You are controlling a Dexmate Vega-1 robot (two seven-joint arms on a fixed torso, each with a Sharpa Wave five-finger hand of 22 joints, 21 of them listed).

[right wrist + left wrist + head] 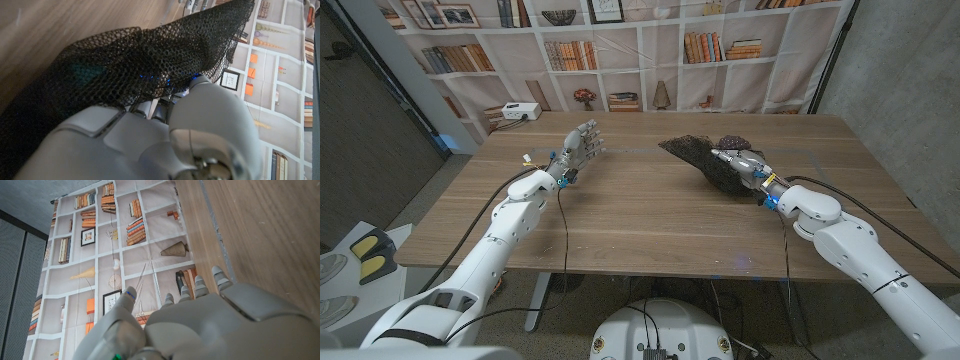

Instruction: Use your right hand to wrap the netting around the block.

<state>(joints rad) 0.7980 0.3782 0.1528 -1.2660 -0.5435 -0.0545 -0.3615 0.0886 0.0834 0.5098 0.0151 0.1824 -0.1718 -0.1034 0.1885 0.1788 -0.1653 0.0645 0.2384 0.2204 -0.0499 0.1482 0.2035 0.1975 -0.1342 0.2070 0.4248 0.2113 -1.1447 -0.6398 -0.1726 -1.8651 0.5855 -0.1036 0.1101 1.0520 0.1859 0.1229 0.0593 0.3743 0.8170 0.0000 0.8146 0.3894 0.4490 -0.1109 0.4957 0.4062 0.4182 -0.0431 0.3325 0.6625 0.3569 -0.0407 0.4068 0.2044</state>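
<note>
Black netting (695,153) is held bunched above the wooden table (620,210) right of centre, with one flap stretched out toward the table's middle. My right hand (740,165) grips the netting from the near right side, its fingers buried in the mesh. A dark lump (730,141) shows at the far side of the mesh; whether it is the block cannot be told. In the right wrist view the netting (140,60) drapes over my right hand's fingers (150,107), with a faint blue-green shape under the mesh. My left hand (582,145) hovers edge-down above the table left of centre, fingers apart, holding nothing.
A white box (520,111) sits at the table's far left corner. A printed bookshelf backdrop (620,50) hangs behind the table. Cables run along both arms. Bare wood spreads between the two hands and toward the near edge.
</note>
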